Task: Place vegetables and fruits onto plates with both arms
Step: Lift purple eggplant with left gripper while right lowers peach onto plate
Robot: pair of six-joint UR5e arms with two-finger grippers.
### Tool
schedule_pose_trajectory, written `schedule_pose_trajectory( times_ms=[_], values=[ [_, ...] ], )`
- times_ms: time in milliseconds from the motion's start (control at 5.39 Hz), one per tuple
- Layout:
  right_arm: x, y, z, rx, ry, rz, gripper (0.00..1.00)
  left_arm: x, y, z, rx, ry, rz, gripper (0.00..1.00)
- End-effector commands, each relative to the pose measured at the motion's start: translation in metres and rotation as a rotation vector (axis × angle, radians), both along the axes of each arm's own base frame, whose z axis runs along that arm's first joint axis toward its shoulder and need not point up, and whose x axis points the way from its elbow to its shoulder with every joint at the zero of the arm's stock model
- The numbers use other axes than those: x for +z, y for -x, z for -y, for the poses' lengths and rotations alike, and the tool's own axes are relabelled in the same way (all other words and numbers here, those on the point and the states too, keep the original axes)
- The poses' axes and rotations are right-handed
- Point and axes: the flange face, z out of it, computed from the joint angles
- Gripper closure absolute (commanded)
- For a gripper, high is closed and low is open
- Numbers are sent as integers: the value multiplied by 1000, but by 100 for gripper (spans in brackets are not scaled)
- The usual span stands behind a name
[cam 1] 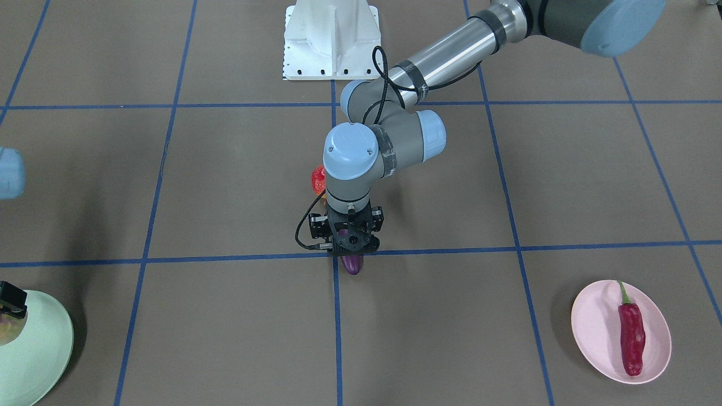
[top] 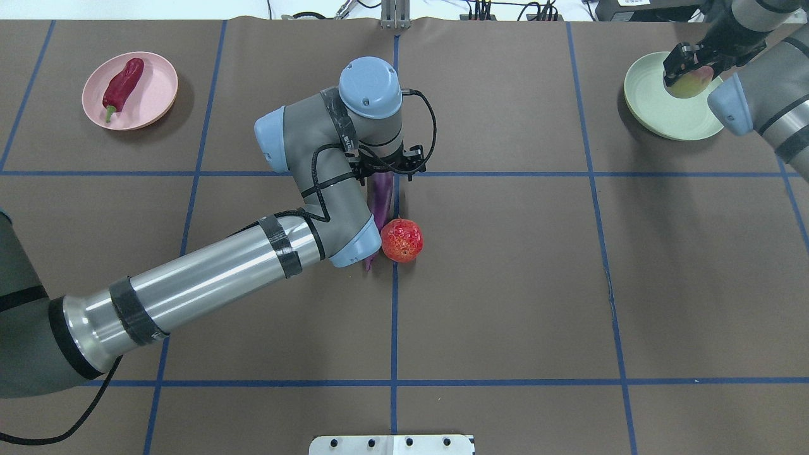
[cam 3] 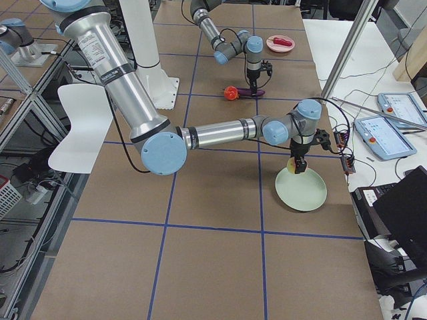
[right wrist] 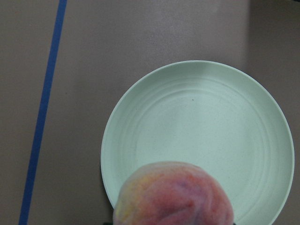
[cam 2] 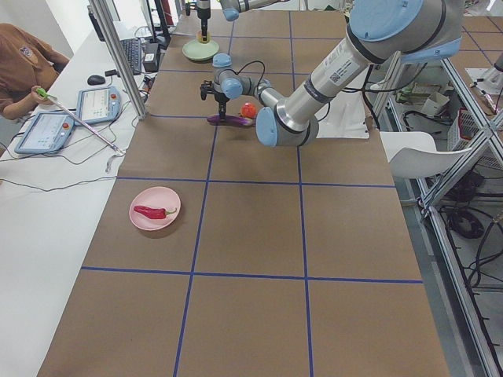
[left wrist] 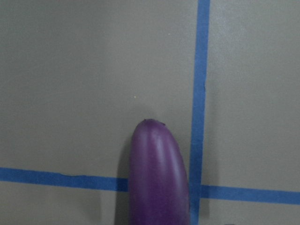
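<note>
Two plates, two vegetables, two fruits, two hands. Far left, the pink plate (top: 158, 82) carries the chili pepper (top: 123, 82). At the middle, the left hand (cam 1: 350, 248) stands over the far end of the eggplant (top: 381, 196), which lies flat on the tabletop (top: 505, 284), long axis running away from the robot along a blue line (top: 394, 316); that hand is open. The pomegranate (top: 402, 240) sits just right of the eggplant's near end. Far right, the right hand (top: 686, 66) grasps the peach (top: 692, 85) above the green plate (top: 657, 117).
</note>
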Motion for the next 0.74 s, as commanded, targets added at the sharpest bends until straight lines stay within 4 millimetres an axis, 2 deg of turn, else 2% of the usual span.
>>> schedule_pose_trajectory(
  times_ms=[0,185,371,556],
  values=[
    [7,3,2,3,1,-29,100,-7,10,6,-6,2,-8,100],
    [11,7,6,8,-2,-58,100,-10,41,31,-29,46,5,100],
    [9,22,9,-7,-2,-66,100,-21,89,61,-18,64,-1,100],
    [10,40,12,-14,-17,-113,100,-34,133,80,1,38,38,100]
  ],
)
